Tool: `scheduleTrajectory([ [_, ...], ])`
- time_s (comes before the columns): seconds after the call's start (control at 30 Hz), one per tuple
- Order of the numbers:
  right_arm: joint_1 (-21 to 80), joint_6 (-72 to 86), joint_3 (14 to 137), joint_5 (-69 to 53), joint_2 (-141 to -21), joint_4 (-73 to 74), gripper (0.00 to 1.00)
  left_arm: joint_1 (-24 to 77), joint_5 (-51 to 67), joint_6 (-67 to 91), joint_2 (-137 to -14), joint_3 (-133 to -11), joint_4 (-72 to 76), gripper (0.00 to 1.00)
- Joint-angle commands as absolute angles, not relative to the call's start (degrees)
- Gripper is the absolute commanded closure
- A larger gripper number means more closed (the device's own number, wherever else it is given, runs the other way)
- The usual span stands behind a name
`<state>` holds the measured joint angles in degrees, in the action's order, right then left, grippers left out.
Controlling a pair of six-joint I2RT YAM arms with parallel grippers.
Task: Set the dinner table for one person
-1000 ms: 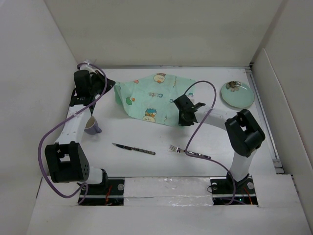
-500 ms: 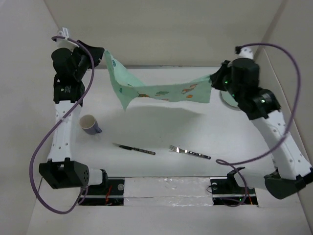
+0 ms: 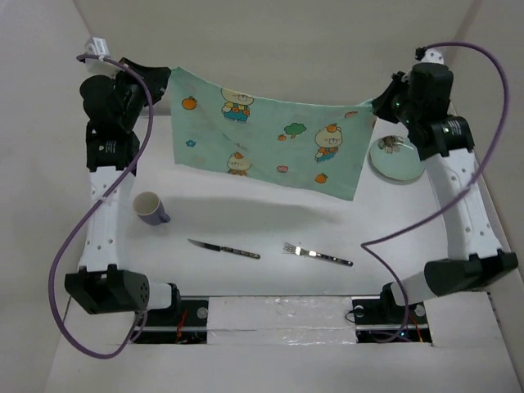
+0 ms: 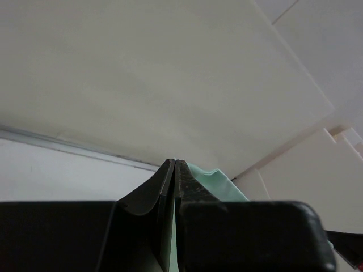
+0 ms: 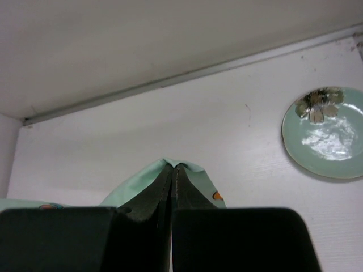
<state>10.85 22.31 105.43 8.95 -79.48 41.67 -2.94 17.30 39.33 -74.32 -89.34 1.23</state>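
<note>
**A:** Left gripper [image 3: 166,79] and right gripper [image 3: 378,105] are each pinched shut on a top corner of the mat [image 3: 270,135]. It's hanging stretched in the air over the far half of the table [image 3: 262,223].

**B:** Thin pinch though, so a corner could slip. If it's lowered crooked, the saggy edge could drape over the plate [image 3: 397,157] at 2 o'clock or catch the cup [image 3: 149,207] at 9.

Site: robot test cell in a lab. Evidence: flat matte white worktop [image 3: 246,221] boxed by plain white panel walls [image 3: 286,49] left, far and right; black arm bases [image 3: 155,315] bolted at the near edge; exposed purple cables [image 3: 57,282]; silver tape strip [image 3: 278,311] between the bases.
</note>
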Motion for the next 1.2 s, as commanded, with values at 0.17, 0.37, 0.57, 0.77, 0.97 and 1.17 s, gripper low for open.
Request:
scheduleTrajectory([
  [0.17,5.01,24.25,123.37,-1.47,-97.63,37.96,1.00,-3.43,19.51,41.48,-91.38,-100.78,1.50,1.00],
  [0.37,1.49,27.95,140.00,-8.35,-105.64,40.95,1.00,-5.27,22.76,45.88,-95.01,-107.12,4.48,1.00],
  [0.57,0.97,27.51,111.91,-10.81,-95.82,31.68,1.00,-5.27,23.03,41.50,-89.57,-97.06,5.44,1.00],
  [0.77,0.44,28.92,81.95,-15.11,-87.63,21.47,1.00,-5.89,21.10,37.01,-81.48,-69.47,7.56,1.00],
  [0.97,2.29,28.30,67.68,-11.61,-89.82,18.90,1.00,-5.89,17.94,34.90,-80.07,-52.58,7.74,1.00],
  [1.17,2.29,27.95,61.71,-10.99,-93.52,18.20,1.00,-5.89,16.44,34.63,-81.91,-48.43,6.59,1.00],
])
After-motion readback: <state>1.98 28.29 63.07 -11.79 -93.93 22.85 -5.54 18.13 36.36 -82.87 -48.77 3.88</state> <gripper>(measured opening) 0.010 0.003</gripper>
